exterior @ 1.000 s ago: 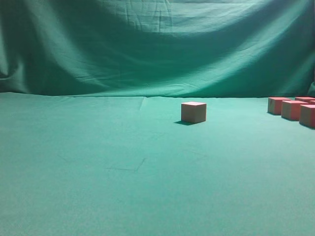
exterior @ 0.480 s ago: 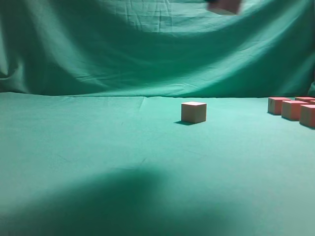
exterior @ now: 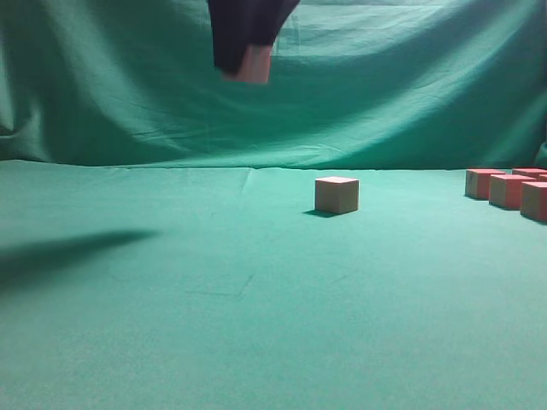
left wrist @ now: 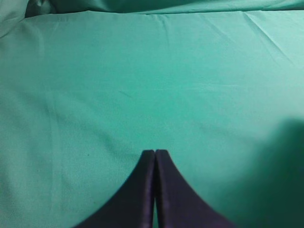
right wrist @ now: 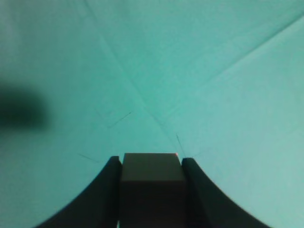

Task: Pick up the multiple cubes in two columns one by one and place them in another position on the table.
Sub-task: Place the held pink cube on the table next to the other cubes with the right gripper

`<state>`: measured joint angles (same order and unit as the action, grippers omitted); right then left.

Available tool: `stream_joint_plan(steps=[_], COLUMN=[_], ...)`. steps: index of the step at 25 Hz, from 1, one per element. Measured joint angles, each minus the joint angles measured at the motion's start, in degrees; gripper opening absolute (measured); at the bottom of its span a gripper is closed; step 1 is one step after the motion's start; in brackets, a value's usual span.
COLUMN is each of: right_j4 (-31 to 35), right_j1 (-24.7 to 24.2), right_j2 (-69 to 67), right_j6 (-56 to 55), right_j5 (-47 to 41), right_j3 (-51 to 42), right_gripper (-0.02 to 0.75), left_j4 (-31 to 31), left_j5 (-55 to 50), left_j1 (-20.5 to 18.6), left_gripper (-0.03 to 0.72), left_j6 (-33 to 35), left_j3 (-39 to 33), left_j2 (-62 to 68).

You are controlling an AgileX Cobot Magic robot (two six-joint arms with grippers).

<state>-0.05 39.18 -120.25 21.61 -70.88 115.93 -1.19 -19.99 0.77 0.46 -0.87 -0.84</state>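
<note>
Cube clamped in R gripper, prob. midair above table.

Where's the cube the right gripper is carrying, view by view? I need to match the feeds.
Exterior view: the carried cube hangs near the top edge, left of centre, under the dark right gripper, high above the table.
Left wrist view: not in it; only the left gripper, jaws together, over green cloth.
Right wrist view: bottom centre, the cube clamped between the fingers.
Shared landmark: the green table cloth.
</note>
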Motion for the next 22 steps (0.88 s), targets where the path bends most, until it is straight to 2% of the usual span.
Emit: stream_joint_plan(steps=[6,13,22], right_j4=[-2.83,-6.23,-7.20], right_j1=[-0.01,-1.47,-3.74], right_j2=[-6.27,-9.74,-12.23], right_j6=[9.52,14.20,17.88], right_j5=[0.00,3.31,7.04], right_j3=[0.80,0.92,0.92], right_gripper=[0.261,0.261,0.261], left_j4=[0.00,0.00,0.00], left_j5=[0.00,0.00,0.00], left_j1=[0.00,0.00,0.00], left_gripper=[0.000,0.000,0.000], left_j6=[0.00,0.00,0.00], left_j3=[0.00,0.00,0.00], left_j2=[0.00,0.00,0.00])
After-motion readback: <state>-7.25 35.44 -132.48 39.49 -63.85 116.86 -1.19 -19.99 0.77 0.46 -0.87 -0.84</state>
